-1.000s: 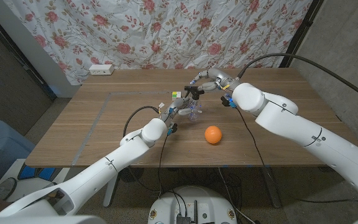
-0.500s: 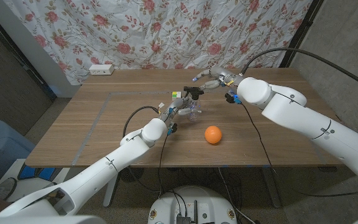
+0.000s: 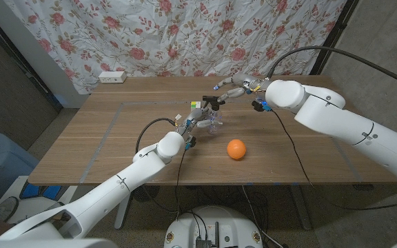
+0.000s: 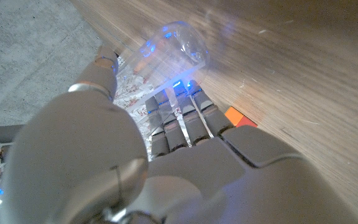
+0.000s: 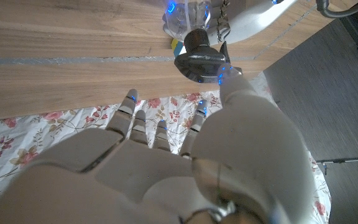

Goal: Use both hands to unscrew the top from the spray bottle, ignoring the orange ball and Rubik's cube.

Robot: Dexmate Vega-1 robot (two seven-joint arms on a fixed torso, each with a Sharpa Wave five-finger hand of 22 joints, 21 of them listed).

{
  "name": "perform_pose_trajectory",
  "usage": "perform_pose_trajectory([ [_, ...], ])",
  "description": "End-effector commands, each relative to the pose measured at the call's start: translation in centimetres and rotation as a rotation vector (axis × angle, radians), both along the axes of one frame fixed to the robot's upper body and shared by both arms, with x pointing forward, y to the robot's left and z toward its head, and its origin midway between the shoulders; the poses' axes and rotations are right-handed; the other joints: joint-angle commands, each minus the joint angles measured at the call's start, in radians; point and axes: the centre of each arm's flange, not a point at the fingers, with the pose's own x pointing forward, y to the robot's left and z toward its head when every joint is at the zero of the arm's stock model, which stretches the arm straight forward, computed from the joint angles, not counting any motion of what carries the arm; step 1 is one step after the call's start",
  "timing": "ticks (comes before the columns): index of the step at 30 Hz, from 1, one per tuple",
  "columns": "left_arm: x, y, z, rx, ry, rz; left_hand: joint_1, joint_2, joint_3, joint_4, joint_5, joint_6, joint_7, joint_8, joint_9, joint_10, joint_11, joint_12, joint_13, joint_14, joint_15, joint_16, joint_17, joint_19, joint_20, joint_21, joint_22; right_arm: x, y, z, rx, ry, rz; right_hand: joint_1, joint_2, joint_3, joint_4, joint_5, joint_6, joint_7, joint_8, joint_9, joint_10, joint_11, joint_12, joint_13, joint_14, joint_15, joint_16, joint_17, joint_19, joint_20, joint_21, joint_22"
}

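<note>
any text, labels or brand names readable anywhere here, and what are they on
None can be read.
Spray bottle: clear plastic, no label showing in the head or wrist views.
Rubik's cube: coloured squares only, no lettering visible.
Orange ball: plain, no print visible.
White power strip at the table's far edge: too small to read any marking.
Floral curtain: pattern only.

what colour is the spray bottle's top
Black; the spray top shows best in the right wrist view, above the clear bottle.

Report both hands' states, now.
Left hand: holding the bottle.
Right hand: fingers on the top; whether it grips cannot be told.
</note>
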Motion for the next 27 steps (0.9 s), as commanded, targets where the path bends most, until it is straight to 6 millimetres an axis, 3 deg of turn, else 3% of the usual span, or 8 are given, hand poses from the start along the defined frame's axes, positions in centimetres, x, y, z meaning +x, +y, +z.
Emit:
perform_pose_trajectory([
  [1, -0.2, 0.1, 0.0, -0.001, -0.007, 0.004, -0.076, 0.094, 0.023, 0.014, -0.003, 0.026, 0.011, 0.007, 0.002, 0.02, -0.012, -0.003, 0.003, 0.004, -0.07, -0.001, 0.002, 0.005, 0.001, -0.001, 0.003, 0.0, -0.2, 0.5, -0.066, 0.013, -0.01, -0.037, -0.004, -0.013, 0.004, -0.014, -0.024, 0.018, -0.012, 0.0, -0.016, 0.011, 0.002, 0.002, -0.009, 0.008, -0.007, 0.002, -0.003, 0.007, -0.001, 0.004],
  [19, -0.4, 0.0, -0.1, 0.001, -0.007, -0.004, -0.08, 0.095, 0.024, 0.015, -0.003, 0.028, 0.01, 0.009, 0.002, 0.022, -0.014, -0.004, 0.004, 0.005, -0.068, -0.004, 0.002, 0.002, 0.003, -0.001, 0.004, 0.2, 0.6, 0.3, -0.144, 0.038, -0.076, -0.091, -0.01, -0.032, 0.013, -0.048, -0.077, 0.052, -0.037, 0.0, -0.048, 0.033, 0.001, 0.003, -0.027, 0.008, -0.015, 0.0, -0.014, 0.008, -0.001, 0.004],
  [27, -0.7, 0.0, -0.3, 0.0, -0.008, -0.002, -0.08, 0.097, 0.025, 0.015, -0.003, 0.028, 0.011, 0.009, 0.002, 0.021, -0.016, -0.006, 0.005, 0.005, -0.068, -0.004, 0.002, 0.001, 0.005, -0.001, 0.004, 0.2, 1.0, 0.1, -0.157, 0.044, -0.097, -0.121, -0.012, -0.042, 0.02, -0.069, -0.088, 0.083, -0.043, 0.001, -0.058, 0.042, 0.002, 0.004, -0.03, 0.008, -0.016, -0.001, -0.019, 0.008, -0.001, 0.005],
])
